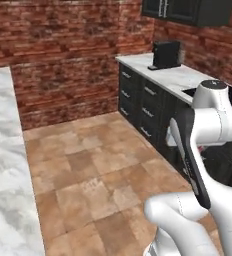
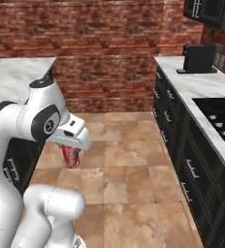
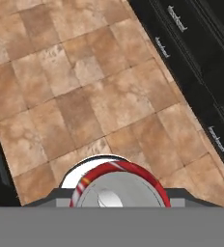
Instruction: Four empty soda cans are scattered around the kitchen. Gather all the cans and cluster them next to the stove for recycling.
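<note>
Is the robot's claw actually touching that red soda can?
Touching. In the right base view the red can hangs from the gripper above the floor; the hand view shows its top right at the hand.

I see open terracotta floor (image 2: 129,160) ahead, hemmed by black cabinets (image 2: 182,145) along the right and the marble counter (image 1: 3,165) on the left; a brick wall (image 2: 104,53) closes the far end.

White marble counter (image 1: 174,75) at 1 o'clock carries a black coffee machine (image 1: 165,54) at its far end and the stove (image 2: 220,118) set in nearer.
</note>
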